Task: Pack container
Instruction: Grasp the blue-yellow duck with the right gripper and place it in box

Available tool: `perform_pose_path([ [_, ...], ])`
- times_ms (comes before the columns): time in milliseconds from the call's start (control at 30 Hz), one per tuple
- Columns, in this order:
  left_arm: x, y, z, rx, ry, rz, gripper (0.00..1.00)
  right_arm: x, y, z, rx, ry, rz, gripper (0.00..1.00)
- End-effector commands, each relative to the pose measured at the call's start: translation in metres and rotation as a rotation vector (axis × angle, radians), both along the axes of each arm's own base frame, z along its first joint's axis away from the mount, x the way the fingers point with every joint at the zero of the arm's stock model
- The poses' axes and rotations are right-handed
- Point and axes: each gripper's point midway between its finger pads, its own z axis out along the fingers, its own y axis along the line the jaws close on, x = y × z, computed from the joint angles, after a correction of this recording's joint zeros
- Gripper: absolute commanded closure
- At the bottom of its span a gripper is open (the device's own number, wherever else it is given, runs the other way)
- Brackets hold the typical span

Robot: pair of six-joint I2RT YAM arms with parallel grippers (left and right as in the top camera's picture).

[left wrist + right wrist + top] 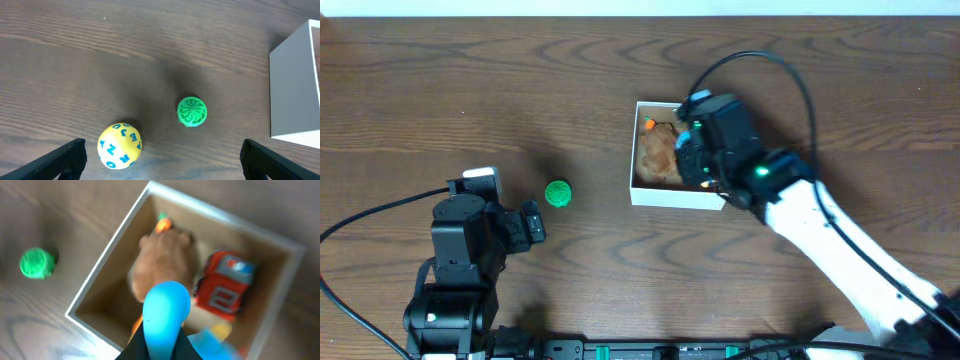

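overhead: right claw (pixel 688 150) low over the container (pixel 670 197), grip not readable; left claw (pixel 533 225) well apart from it, green ball (pixel 558 193) just ahead | left wrist: jaws spread, empty, yellow lettered ball (pixel 120 146) between them | right wrist: plush (pixel 165 260) and red toy car lie in the container below claw | step: filling, likely; next: left claw must close on a ball.

Matt wood-grain table (pixel 420 80), white cardboard container (pixel 665 197), seemingly plush brown toy (pixel 658 152)

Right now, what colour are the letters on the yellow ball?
Blue, on the yellow ball; shows best in the left wrist view.
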Motion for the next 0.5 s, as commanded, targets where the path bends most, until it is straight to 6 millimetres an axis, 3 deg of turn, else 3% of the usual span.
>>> perform_pose_path([
  [0,0.0,0.0,0.006,-0.011,-0.008,0.005,0.02,0.001,0.007,-0.029,-0.033,0.057,-0.007,0.98],
  [267,-0.001,0.0,0.005,-0.011,-0.005,0.005,0.02,0.001,0.009,-0.08,-0.097,0.161,-0.002,0.96],
  [300,-0.001,0.0,0.005,-0.011,-0.005,0.005,0.02,0.0,0.009,-0.083,-0.101,0.171,0.001,0.91],
  [367,-0.001,0.0,0.005,-0.011,-0.005,0.005,0.02,-0.001,0.008,-0.083,-0.104,0.175,0.0,0.61],
  [467,-0.001,0.0,0.005,-0.011,-0.005,0.005,0.02,0.002,0.011,-0.07,-0.085,0.142,0.004,0.42],
])
